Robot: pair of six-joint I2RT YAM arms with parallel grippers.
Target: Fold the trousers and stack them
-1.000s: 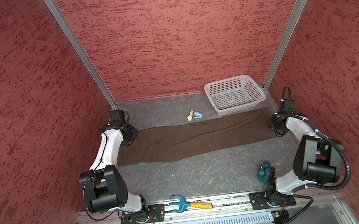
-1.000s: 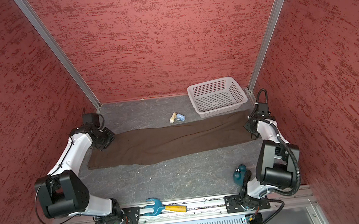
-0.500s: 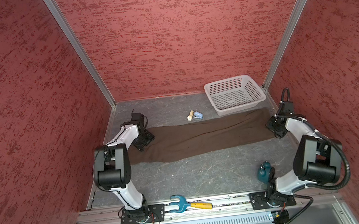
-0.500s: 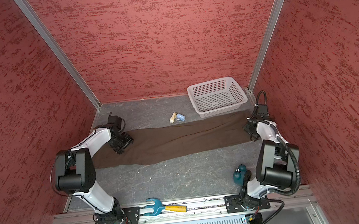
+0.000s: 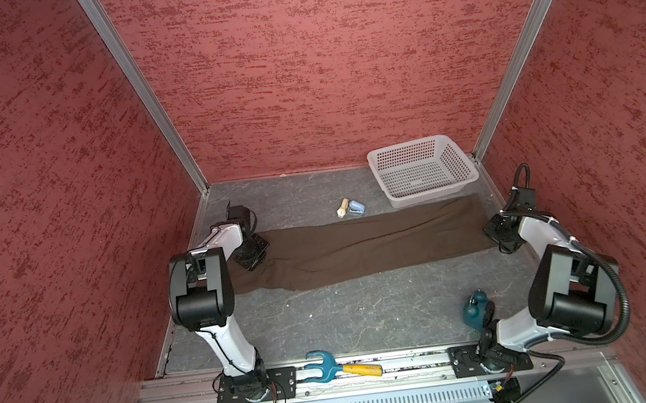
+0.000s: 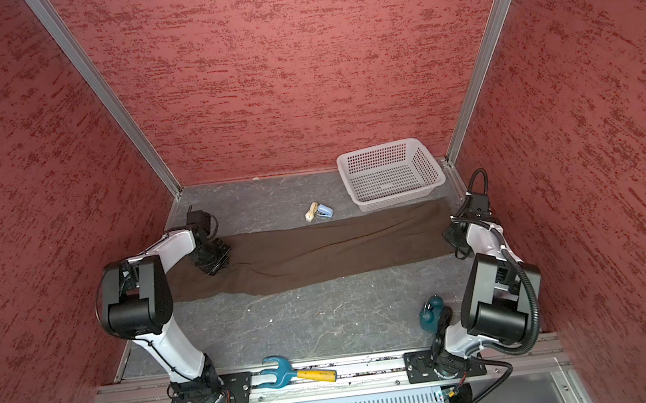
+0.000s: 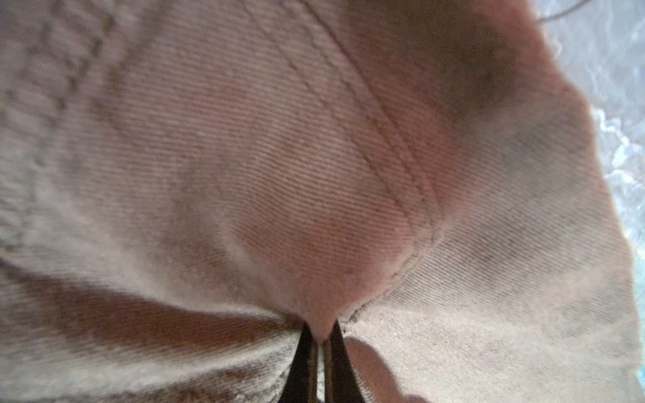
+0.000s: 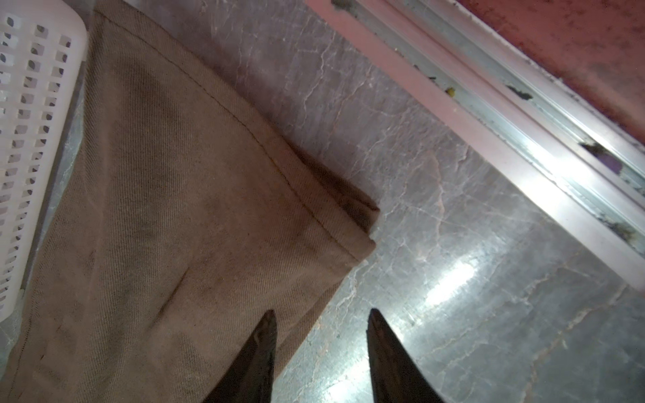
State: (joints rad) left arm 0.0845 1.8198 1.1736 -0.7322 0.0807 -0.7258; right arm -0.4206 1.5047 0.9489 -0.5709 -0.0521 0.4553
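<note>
The trousers (image 5: 360, 248) lay flat in a long band across the middle of the tabletop (image 5: 348, 316), reaching from the left arm's side almost to the right wall. The hemmed leg end was on the right, just beside the white basket (image 5: 425, 196), and may have touched it.

The left claw (image 7: 320, 343) was closed tight on a small pucker of cloth near a stitched seam at the left end. The right claw (image 8: 321, 312) stood partly open and held nothing. One finger was over the leg's edge near the hem corner and the other over bare tabletop.

The main risk was in the left pinch. It looked shallow, so it may have caught only the top layer, and lifting would then peel that layer off and spoil the alignment. The fold would also drag and skew if the left end moved before the right claw had closed. Because the right claw straddled the edge, closing there could catch only a sliver of cloth, which might slip out.

A small blue and beige item (image 5: 350, 208) sat near the far edge of the cloth and could be swept along. The basket could be nudged too. A teal object (image 5: 475, 309) and a yellow-handled tool (image 5: 342, 369) lay well apart, near the front.
</note>
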